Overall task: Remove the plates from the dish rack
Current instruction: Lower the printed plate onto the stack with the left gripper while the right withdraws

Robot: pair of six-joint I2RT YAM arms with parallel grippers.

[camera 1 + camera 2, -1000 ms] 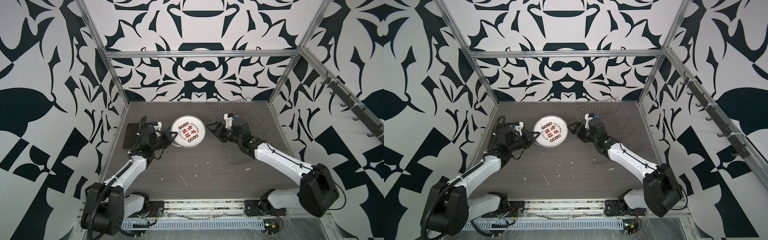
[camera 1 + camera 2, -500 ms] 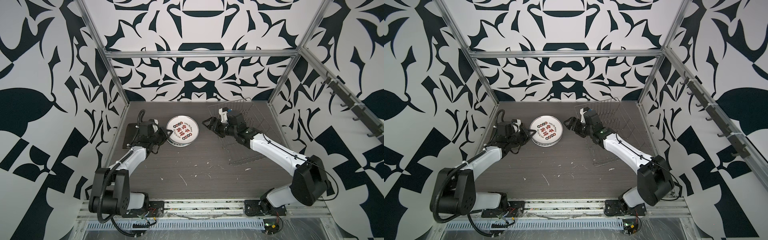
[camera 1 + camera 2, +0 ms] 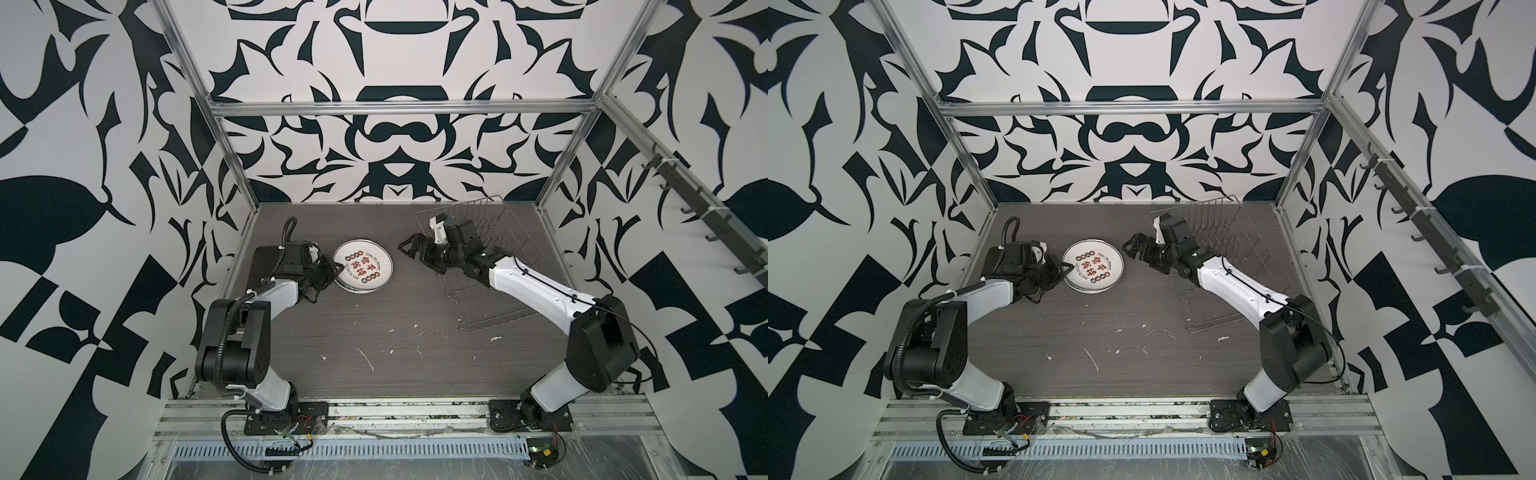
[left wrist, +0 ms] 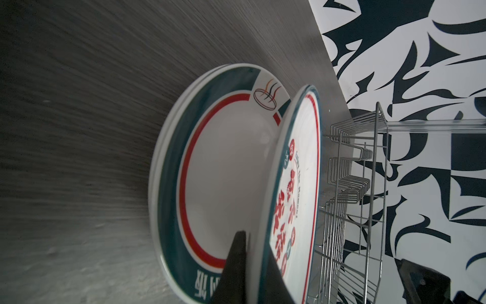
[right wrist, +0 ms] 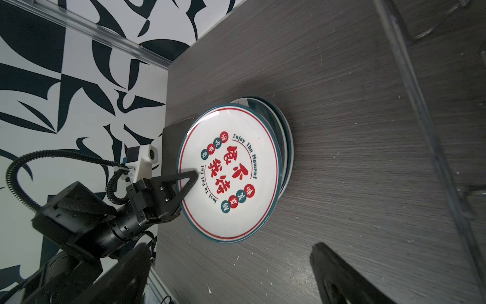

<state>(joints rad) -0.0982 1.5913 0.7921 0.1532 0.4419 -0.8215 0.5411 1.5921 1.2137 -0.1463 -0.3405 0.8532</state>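
1. Currently, the left claw [image 5: 192, 179] pinches the rim of the round white plate with red Chinese characters [image 5: 231, 179], tilted over teal-rimmed white plates [image 4: 218, 171] stacked beneath it.
2. Meanwhile the right claw [image 3: 409, 248] gapes wide, empty.
3. Just behind that claw lies the silver wire dish rack [image 3: 494, 307].

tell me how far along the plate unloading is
Nearly done. No plates show in the dish rack; a stack of plates already lies on the table. In hand: the left tool is shut on the red-lettered plate, tilted over that stack. The right tool is open and empty. Left: lay that plate flat and release it.
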